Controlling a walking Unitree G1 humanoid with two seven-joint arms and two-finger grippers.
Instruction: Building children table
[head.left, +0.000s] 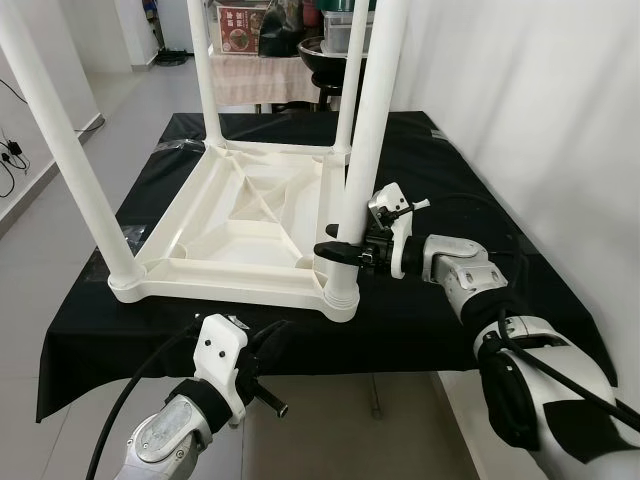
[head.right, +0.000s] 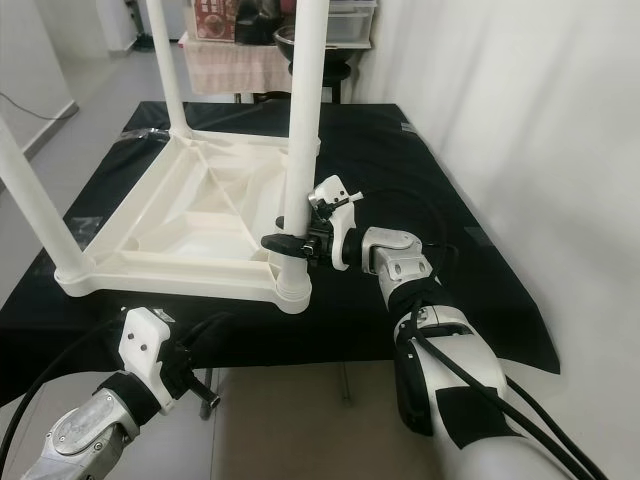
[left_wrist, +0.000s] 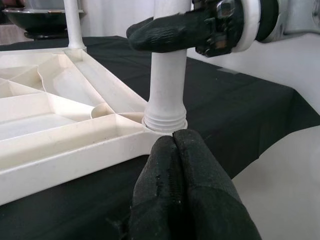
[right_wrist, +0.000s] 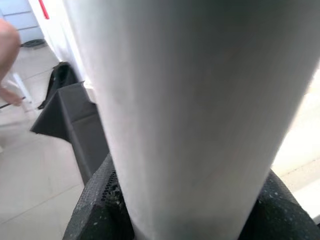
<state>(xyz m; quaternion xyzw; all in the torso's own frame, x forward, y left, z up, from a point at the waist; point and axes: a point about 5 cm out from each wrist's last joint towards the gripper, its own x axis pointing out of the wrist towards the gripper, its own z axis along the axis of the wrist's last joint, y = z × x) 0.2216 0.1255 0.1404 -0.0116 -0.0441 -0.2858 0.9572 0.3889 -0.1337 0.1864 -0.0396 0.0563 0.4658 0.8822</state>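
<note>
A white plastic children's table (head.left: 250, 215) lies upside down on a black-draped table (head.left: 450, 320), with several white legs standing up from its corners. My right gripper (head.left: 340, 252) is shut on the near right leg (head.left: 362, 150), low down just above its threaded socket (left_wrist: 165, 120). In the right wrist view the leg (right_wrist: 190, 115) sits between the black fingers (right_wrist: 95, 210). My left gripper (head.left: 272, 345) hangs shut and holds nothing, above the black table's front edge and in front of that same corner. Its fingertips (left_wrist: 177, 150) are pressed together.
The near left leg (head.left: 60, 140) rises at the front left corner, and two more stand at the far corners. A white wall runs along the right. Behind the black table stand a dark bowl (head.left: 325, 55) and boxes on a shelf. A person's hand (right_wrist: 7, 50) shows at the right wrist view's edge.
</note>
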